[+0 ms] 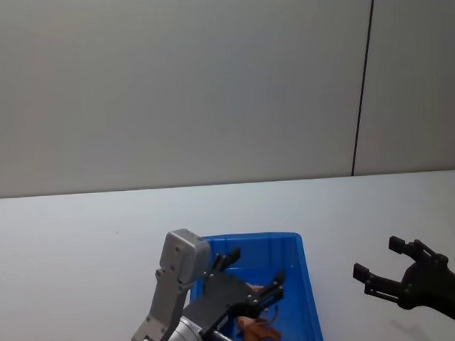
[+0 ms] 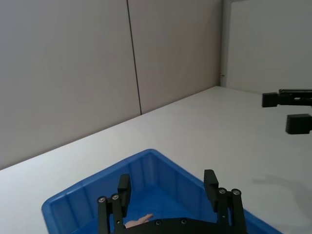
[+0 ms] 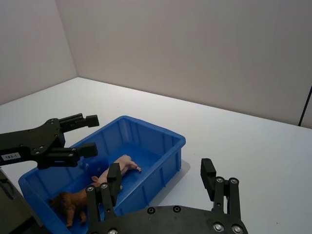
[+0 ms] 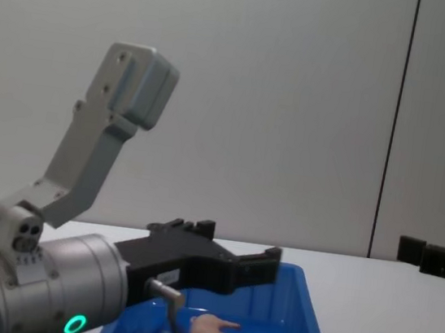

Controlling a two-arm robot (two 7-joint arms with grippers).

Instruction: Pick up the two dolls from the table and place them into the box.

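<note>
Blue box (image 3: 146, 141): lower centre of the head view, on the white table (image 1: 79, 237).
Dolls: brown doll (image 3: 73, 204) and pink doll (image 3: 119, 165) both lie inside the box.
Progress: judged complete; nothing left on the table to fetch.
Left gripper (image 1: 255, 273): poised over the box, fingers apart, empty.
Right gripper (image 1: 379, 262): lower right, beside the box above the table, fingers apart, empty.
</note>
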